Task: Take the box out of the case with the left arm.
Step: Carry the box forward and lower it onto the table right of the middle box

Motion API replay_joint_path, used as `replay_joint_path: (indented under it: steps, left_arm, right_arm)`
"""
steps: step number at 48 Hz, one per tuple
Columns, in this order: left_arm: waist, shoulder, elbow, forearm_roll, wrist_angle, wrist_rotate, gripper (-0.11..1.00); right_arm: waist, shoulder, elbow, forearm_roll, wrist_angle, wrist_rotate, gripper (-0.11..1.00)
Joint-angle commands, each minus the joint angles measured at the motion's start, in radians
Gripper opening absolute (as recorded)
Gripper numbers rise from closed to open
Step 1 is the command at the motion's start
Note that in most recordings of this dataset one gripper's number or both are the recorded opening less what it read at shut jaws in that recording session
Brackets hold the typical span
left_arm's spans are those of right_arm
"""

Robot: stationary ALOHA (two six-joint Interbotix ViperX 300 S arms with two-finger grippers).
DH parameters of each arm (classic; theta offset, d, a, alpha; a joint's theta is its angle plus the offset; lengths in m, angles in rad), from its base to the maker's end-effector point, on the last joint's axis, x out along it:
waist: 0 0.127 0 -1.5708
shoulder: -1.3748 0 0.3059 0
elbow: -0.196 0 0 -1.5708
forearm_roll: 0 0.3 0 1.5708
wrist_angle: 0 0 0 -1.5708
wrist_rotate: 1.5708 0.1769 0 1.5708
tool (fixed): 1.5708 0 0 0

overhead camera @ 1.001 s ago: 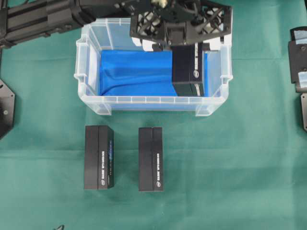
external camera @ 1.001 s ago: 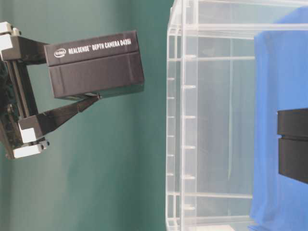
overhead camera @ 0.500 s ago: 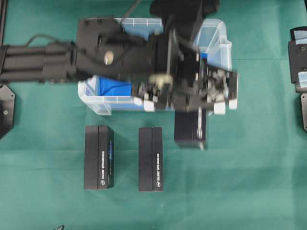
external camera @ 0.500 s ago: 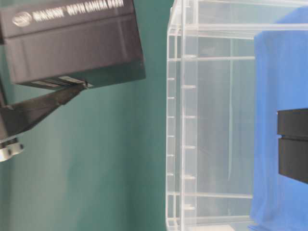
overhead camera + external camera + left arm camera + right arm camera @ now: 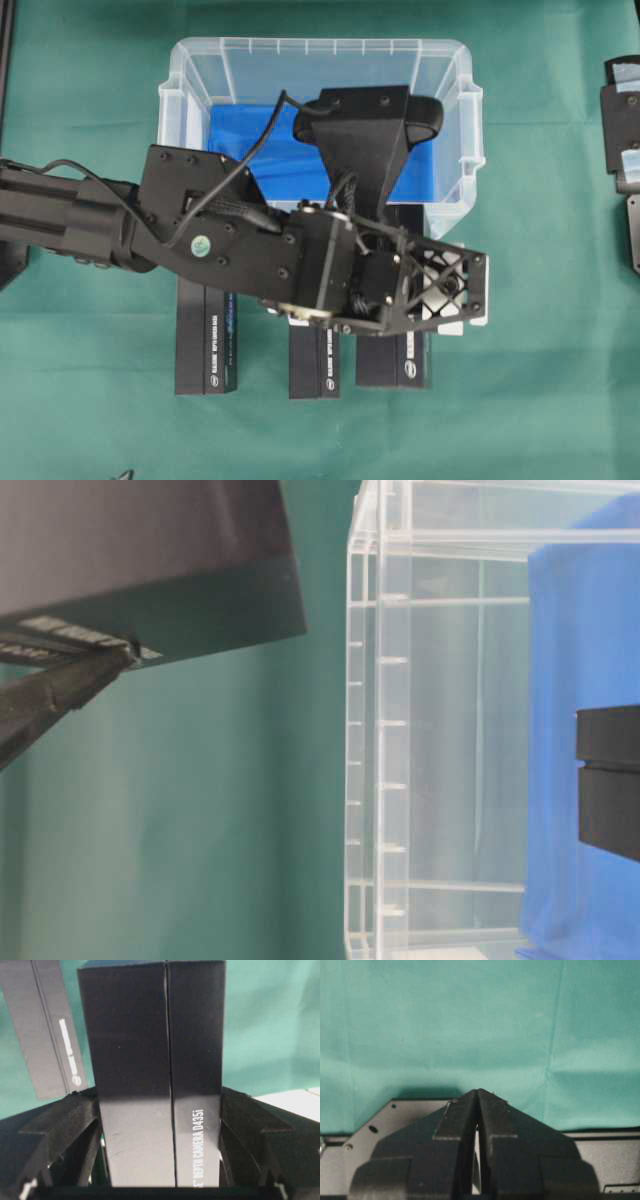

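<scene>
1. the left gripper (image 5: 160, 1110) has its two black fingers spread wide and pressed against the long sides of a black box (image 5: 155, 1060), which it holds between them; white lettering on the box reads "depth camera d435i".
2. in the overhead view the left gripper (image 5: 425, 300) sits in front of the case (image 5: 190, 70), outside it, over the green cloth (image 5: 540, 400); the held box (image 5: 395, 362) shows below the lattice of the gripper, its near end level with the ends of two other boxes.
3. the middle box (image 5: 314, 372) lies just beside the held box on its left, and the far-left box (image 5: 205, 350) lies further left, apart from the middle one; both are partly covered by the left arm (image 5: 120, 225).
4. the arm reaches in from the left edge of that view and crosses the front rim of the case.
5. the case holds a blue lining (image 5: 270, 135) on its bottom; no box shows inside it from overhead.
6. in the table-level view the held box (image 5: 150, 550) hangs tilted, well apart from the clear wall of the case (image 5: 400, 730).
7. the right gripper (image 5: 477, 1105) has its fingers closed together with nothing between them, over the green cloth at the right edge of the table.
</scene>
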Motion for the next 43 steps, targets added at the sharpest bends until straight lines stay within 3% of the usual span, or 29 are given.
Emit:
replay_joint_path:
  steps: [1, 17, 32, 43]
  left_arm:
    - [-0.002, -0.055, -0.015, 0.014, -0.005, 0.000, 0.63]
    - [-0.005, -0.058, 0.078, 0.023, -0.092, -0.002, 0.63]
    - [-0.020, -0.063, 0.291, 0.023, -0.259, -0.061, 0.63]
    - [-0.028, -0.048, 0.454, 0.023, -0.479, -0.100, 0.63]
  right_arm:
    - [-0.002, -0.002, -0.011, 0.000, -0.003, 0.000, 0.02]
    - [-0.002, -0.002, -0.009, 0.000, -0.003, 0.000, 0.02]
    - [0.000, -0.002, -0.009, 0.000, -0.003, 0.000, 0.02]
    - [0.000, -0.002, -0.009, -0.002, -0.005, -0.002, 0.02]
